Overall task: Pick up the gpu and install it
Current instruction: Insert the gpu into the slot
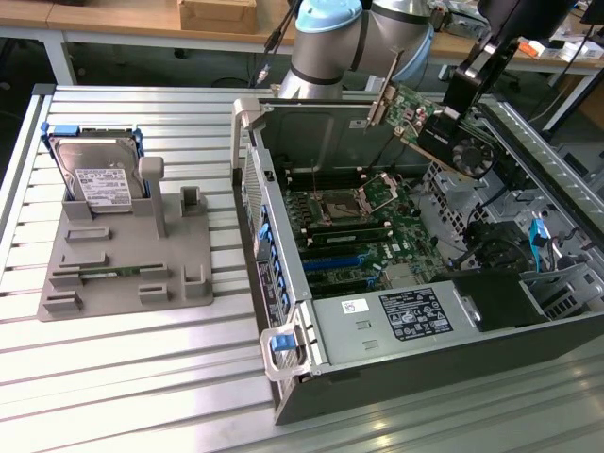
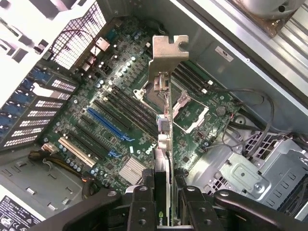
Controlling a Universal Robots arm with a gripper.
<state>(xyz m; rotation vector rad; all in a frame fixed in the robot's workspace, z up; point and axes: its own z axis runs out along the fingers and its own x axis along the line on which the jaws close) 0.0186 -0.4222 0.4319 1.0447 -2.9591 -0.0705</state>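
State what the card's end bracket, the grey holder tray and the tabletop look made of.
Silver end bracket of the black-and-green graphics card: bare stamped metal, dull sheen, probably steel. Grey holder tray: matte, moulded or printed plastic, apparently. Slatted tabletop: brushed aluminium-looking profiles, glaring reflections.

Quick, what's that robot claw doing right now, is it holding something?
Gripper: closed on the gpu, holding it in the air over the open computer case.
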